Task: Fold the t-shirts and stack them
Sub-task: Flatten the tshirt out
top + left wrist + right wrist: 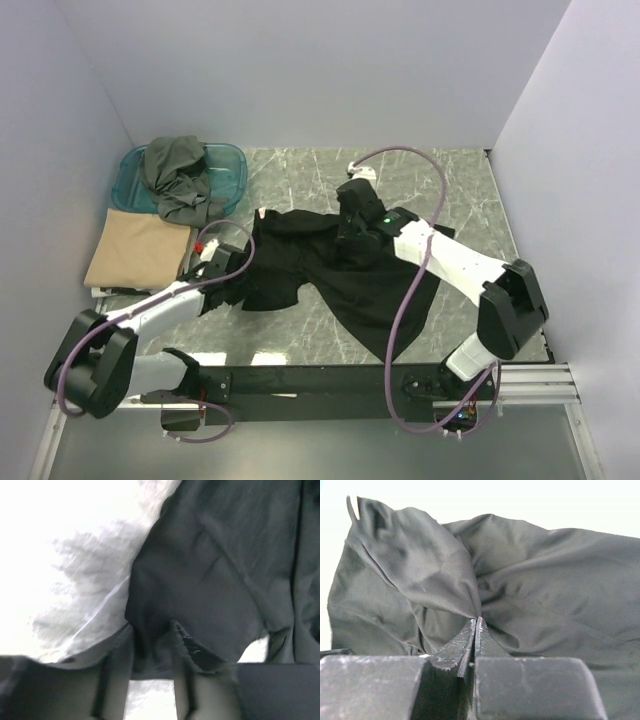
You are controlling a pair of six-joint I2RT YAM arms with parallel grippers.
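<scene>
Seen from overhead, the marble-look table had the black t-shirt crumpled at its centre, spread unevenly w/ one side trailing toward the near right. The right gripper sat at the shirt's far edge, jaws pressed together on a pinch of black cloth that rose in folds around the tips. The left gripper was at the shirt's left edge; its fingers stood partway apart w/ a bunched hem between them, and I couldn't tell if they truly pinched it. At the left of the table lay the tan t-shirt, folded flat. Behind it, in the back-left corner, the grey-olive t-shirt was heaped in a teal plastic tub.
</scene>
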